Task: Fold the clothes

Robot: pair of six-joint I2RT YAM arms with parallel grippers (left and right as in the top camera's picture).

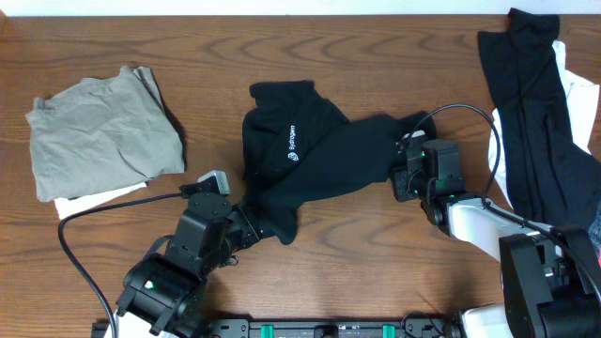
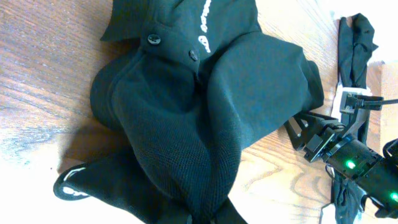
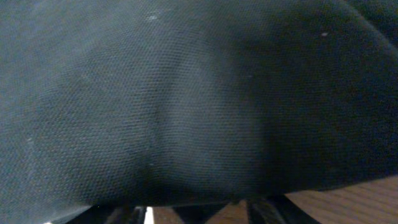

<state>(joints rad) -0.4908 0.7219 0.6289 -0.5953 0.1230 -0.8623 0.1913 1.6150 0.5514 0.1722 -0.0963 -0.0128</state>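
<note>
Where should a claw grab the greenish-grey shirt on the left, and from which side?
The olive-grey shirt lies flat. Probably pinch its lower right corner, coming from the right: there it rests on bare table, while a white piece sticks out under its bottom edge.

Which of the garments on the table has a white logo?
The crumpled black shirt in the middle, logo on its chest. The olive-grey piece at left and the long black garment at right show none.

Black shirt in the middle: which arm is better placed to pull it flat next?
Left, probably: the left pincer is shut on the lower-left end of the black shirt. The right pincer is at the opposite end with fabric draped over it; its grip cannot be told.
</note>
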